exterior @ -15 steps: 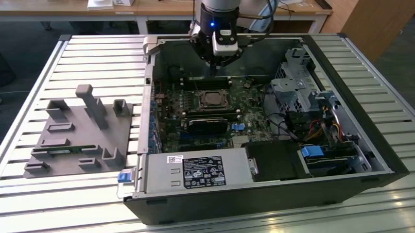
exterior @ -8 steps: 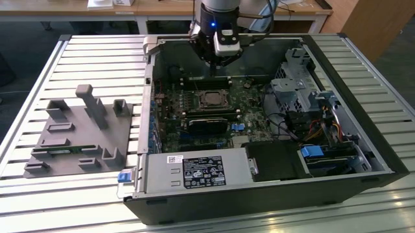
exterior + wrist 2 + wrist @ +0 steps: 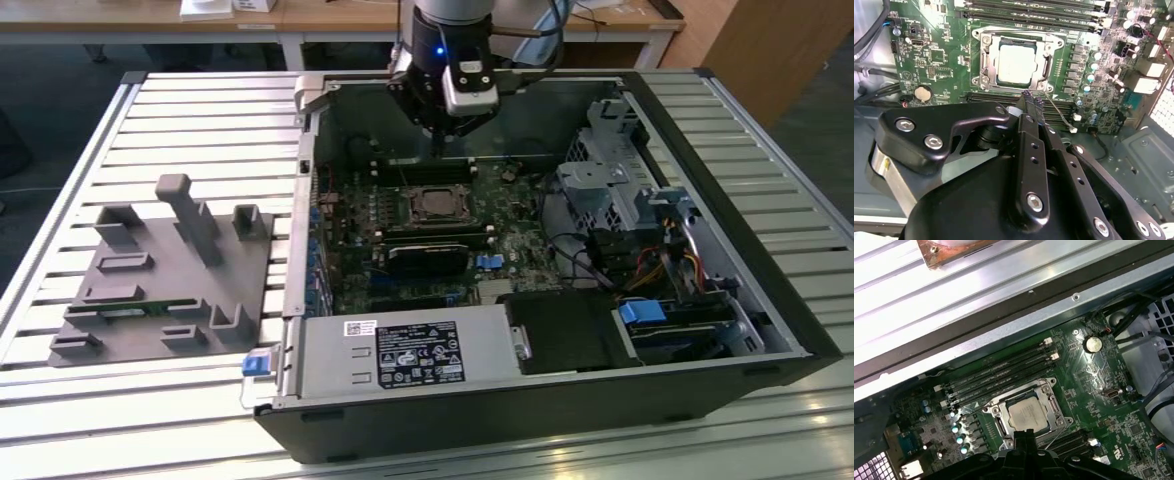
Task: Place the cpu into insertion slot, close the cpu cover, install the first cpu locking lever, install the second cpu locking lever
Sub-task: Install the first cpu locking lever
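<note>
A computer case point(image 3: 534, 410) is being borne by a slatted table point(image 3: 134, 120) (wooden desks point(image 3: 334, 15) behind) — the gripper point(image 3: 1032, 97), jaws pinched together, is being held near the cpu point(image 3: 1016, 62).

**Cpu seated, cover down, gripper at its edge**

We see the cpu point(image 3: 1027, 414) lying flat in the square opening of the cover point(image 3: 1053, 409), which lies level on the green board point(image 3: 1089, 380). Our gripper point(image 3: 1024, 432) reaches in with its dark fingers point(image 3: 1019, 441) pressed together, their tips just at the cover's near edge. A thin rod point(image 3: 1058, 433) slants beside that same edge. Long memory slots point(image 3: 999, 374) run along the cover's far side, between it and the grey case wall point(image 3: 1004, 325). A coin cell point(image 3: 1093, 343) shines on the board near black cables point(image 3: 1134, 315). Beyond the wall lies the slatted table point(image 3: 954, 275).
</note>
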You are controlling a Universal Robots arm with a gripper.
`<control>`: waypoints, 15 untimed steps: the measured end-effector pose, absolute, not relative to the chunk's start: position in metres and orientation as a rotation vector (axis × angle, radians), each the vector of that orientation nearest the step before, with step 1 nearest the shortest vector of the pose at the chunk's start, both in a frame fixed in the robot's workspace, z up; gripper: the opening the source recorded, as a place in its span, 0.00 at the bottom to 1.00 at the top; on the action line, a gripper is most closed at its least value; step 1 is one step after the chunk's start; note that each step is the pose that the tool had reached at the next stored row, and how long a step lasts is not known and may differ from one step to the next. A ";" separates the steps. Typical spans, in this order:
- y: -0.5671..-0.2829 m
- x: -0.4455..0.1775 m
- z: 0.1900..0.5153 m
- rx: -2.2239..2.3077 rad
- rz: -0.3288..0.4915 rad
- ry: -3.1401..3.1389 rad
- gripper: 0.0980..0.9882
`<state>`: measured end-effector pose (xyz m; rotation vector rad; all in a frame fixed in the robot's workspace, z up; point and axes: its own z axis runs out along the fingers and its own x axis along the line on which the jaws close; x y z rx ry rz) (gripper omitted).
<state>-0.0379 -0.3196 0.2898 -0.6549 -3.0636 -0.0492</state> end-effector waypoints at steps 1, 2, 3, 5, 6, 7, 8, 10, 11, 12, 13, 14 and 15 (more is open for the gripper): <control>-0.320 -0.038 0.290 -0.646 -0.049 -3.065 0.01; -0.320 -0.038 0.290 -0.636 -0.049 -3.067 0.01; -0.320 -0.039 0.290 -0.628 -0.049 -3.069 0.01; -0.320 -0.040 0.290 -0.613 -0.049 -3.072 0.01; -0.320 -0.041 0.290 -0.609 -0.049 -3.073 0.01; -0.320 -0.042 0.290 -0.607 -0.049 -3.073 0.01; -0.320 -0.044 0.290 -0.607 -0.050 -3.073 0.01; -0.320 -0.052 0.290 -0.605 -0.054 -3.073 0.01; -0.320 -0.052 0.290 -0.594 -0.055 -3.075 0.01; -0.320 -0.052 0.290 -0.575 -0.055 -3.078 0.01; -0.320 -0.052 0.290 -0.552 -0.056 -3.082 0.01; -0.320 -0.052 0.290 -0.525 -0.057 -3.086 0.01; -0.320 -0.052 0.290 -0.497 -0.057 -3.090 0.01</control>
